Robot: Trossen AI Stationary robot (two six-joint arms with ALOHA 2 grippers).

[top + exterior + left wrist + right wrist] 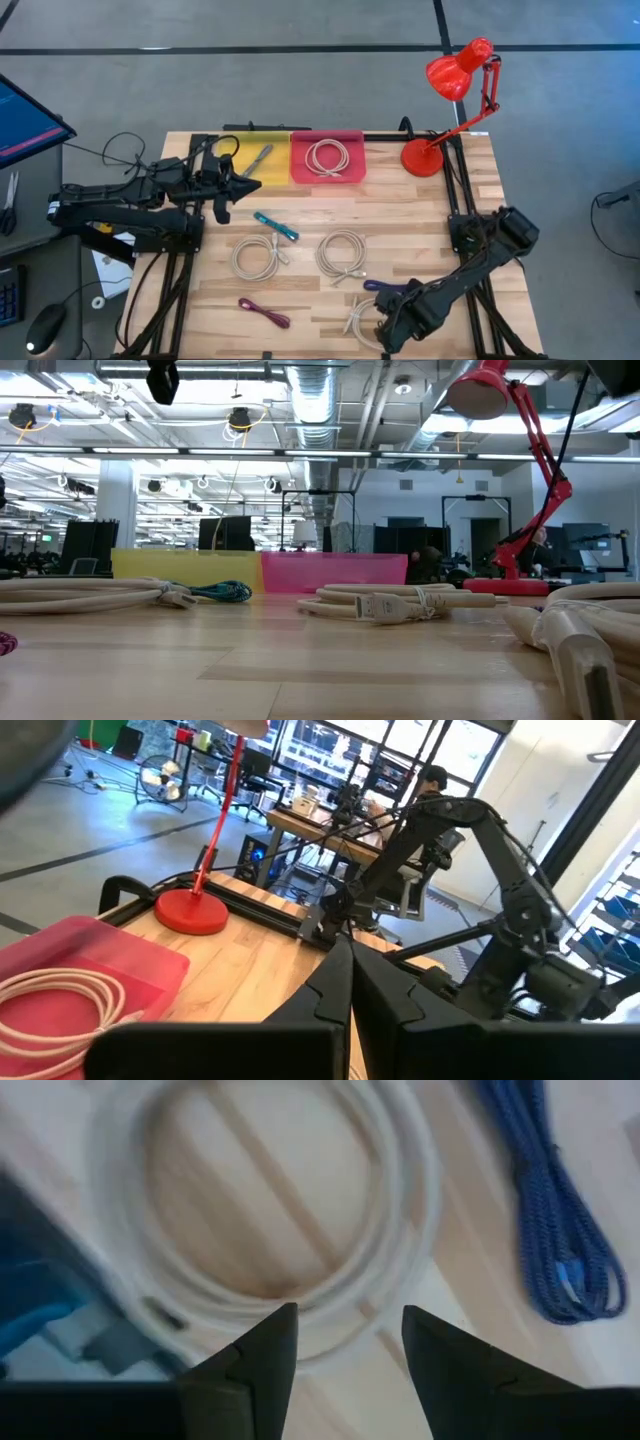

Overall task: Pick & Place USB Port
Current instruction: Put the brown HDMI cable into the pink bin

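White cable (pixel 362 316) is sitting under the right gripper (pixel 388 330), fingers spread narrowly; I'd be straddling one strand before closing.

Bright even light, blurred close-ups

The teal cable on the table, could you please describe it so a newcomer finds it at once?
Start at the yellow bin on the wooden table's far edge. Just in front of it lies the teal cable, a short straight bundle. Its neighbours are white coils, so its colour singles it out.
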